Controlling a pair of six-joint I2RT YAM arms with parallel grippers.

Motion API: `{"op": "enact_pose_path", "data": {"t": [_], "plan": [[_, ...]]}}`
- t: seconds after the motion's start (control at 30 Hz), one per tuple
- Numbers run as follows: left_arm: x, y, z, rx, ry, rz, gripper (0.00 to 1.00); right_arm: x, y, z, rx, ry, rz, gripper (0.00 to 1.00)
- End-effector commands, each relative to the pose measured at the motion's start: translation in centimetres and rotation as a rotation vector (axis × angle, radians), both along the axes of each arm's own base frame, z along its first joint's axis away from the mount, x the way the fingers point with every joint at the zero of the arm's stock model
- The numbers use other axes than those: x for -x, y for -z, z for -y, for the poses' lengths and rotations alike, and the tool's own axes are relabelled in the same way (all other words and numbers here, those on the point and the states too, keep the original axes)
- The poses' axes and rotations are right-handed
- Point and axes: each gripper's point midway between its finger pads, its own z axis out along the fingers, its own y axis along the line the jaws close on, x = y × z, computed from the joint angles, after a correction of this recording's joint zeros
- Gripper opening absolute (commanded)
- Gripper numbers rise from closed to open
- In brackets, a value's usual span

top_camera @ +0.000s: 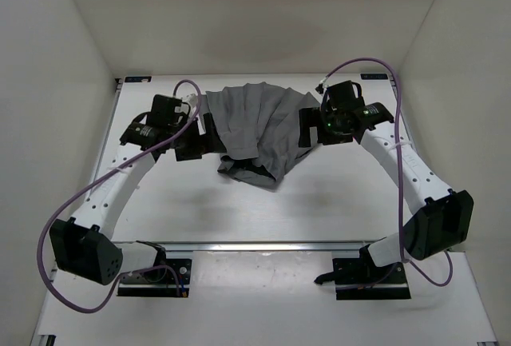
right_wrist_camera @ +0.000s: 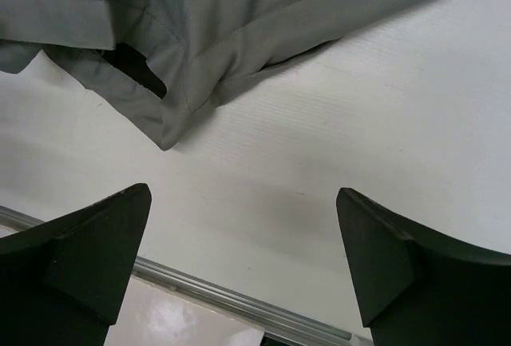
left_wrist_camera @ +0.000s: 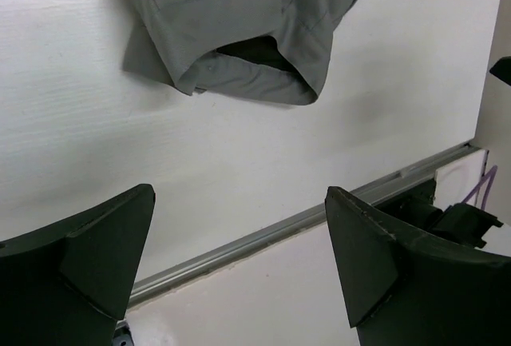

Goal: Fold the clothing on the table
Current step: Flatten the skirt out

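Jaws first: left jaws and right jaws both gape as wide as they go. Nothing is held, and only bare counter [left_wrist_camera: 239, 162] shows between the fingers [left_wrist_camera: 88, 258] in each wrist view. Just past them, the metal rail [top_camera: 263, 244] runs along the counter's near edge. Further out, the clothing [top_camera: 255, 126] sits toward the middle of the far edge, flanked by the two wrists. Progress? Hardly any, I'd say: it's a rumpled heap with a hem flopped over, the darker inside [left_wrist_camera: 255, 52] peeking from an opening, and no clean fold anywhere. Spreading and folding all look left to do. Hard to read: both side edges vanish under the wrists from above. The wrist views crop the cloth at their top edge too, so its full outline is a guess.
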Motion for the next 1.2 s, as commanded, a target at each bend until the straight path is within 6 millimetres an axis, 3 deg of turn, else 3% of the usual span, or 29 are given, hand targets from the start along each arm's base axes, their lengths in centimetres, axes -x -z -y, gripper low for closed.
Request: {"op": "enact_pose_path", "data": {"t": [0.0,0.1,0.13,0.17,0.23,0.27,0.3,0.33,0.37,0.4,0.43,0.5,0.6,0.63,0.67,0.7,0.73,0.83,0.87,0.97,1.03,1.17], "plan": [[0.1,-1.0,0.7,0.041,0.035,0.024,0.99,-0.5,-1.4,0.3,-0.017,-0.005,0.055,0.99],[-0.2,-2.5,1.2,0.133,0.070,0.091,0.99,-0.5,-1.2,0.9,0.001,-0.005,0.066,0.94],[0.2,-3.0,1.8,0.128,0.105,0.125,0.95,-0.2,-1.2,1.0,-0.003,-0.014,0.067,0.69],[0.1,-3.8,2.4,0.132,0.115,0.164,0.89,-0.1,-0.8,0.8,-0.014,-0.017,0.062,0.54],[-0.1,-5.1,2.7,0.154,0.110,0.234,0.37,0.2,-0.4,0.4,-0.038,-0.033,0.055,0.06],[-0.1,-5.0,2.4,0.164,0.071,0.221,0.22,0.6,0.2,0.2,-0.053,-0.043,0.033,0.00],[-0.5,-4.9,2.1,0.169,0.041,0.236,0.04,0.7,0.2,-0.1,-0.070,-0.048,0.036,0.00],[-0.8,-4.9,1.9,0.183,0.029,0.247,0.00,0.9,0.3,-0.7,-0.104,-0.072,0.031,0.03],[-0.7,-4.5,1.7,0.187,0.024,0.237,0.06,1.6,1.0,-1.4,-0.132,-0.097,-0.005,0.08],[-1.0,-3.9,1.6,0.168,0.005,0.233,0.17,1.9,1.1,-2.4,-0.157,-0.122,-0.004,0.41],[-1.4,-3.0,1.3,0.144,-0.014,0.213,0.42,2.0,1.3,-3.1,-0.176,-0.126,-0.004,0.48],[-1.3,-2.1,2.3,0.113,0.006,0.204,0.51,3.1,2.8,-4.6,-0.223,-0.149,-0.034,0.34],[-1.9,1.3,1.9,-0.037,-0.047,0.149,0.59,3.8,4.1,-6.0,-0.263,-0.142,-0.055,0.41],[-2.2,2.5,0.7,-0.093,-0.096,0.124,0.58,4.1,4.7,-6.4,-0.274,-0.132,-0.077,0.37],[-2.2,5.5,-0.8,-0.138,-0.161,0.032,0.61,4.0,5.3,-6.9,-0.318,-0.084,-0.107,0.44],[-2.4,5.4,-0.8,-0.138,-0.165,0.040,0.61,4.3,5.9,-6.7,-0.311,-0.079,-0.124,0.44],[-2.6,6.4,-1.4,-0.138,-0.197,0.003,0.60,4.2,5.6,-7.2,-0.336,-0.049,-0.123,0.57],[-3.7,7.7,-1.0,-0.183,-0.211,-0.014,0.59,4.8,7.2,-7.7,-0.428,0.044,-0.177,0.62],[-4.1,8.0,0.0,-0.187,-0.194,-0.026,0.60,4.8,6.8,-8.1,-0.466,0.050,-0.177,0.62],[-5.7,9.0,-0.5,-0.248,-0.241,-0.052,0.63,4.4,7.9,-8.9,-0.567,0.146,-0.231,0.66],[-6.5,10.3,-0.3,-0.270,-0.249,-0.081,0.63,4.1,9.0,-9.4,-0.562,0.168,-0.263,0.68],[-7.7,10.2,0.0,-0.245,-0.277,-0.079,0.62,3.8,10.3,-10.8,-0.558,0.170,-0.299,0.67]]}}
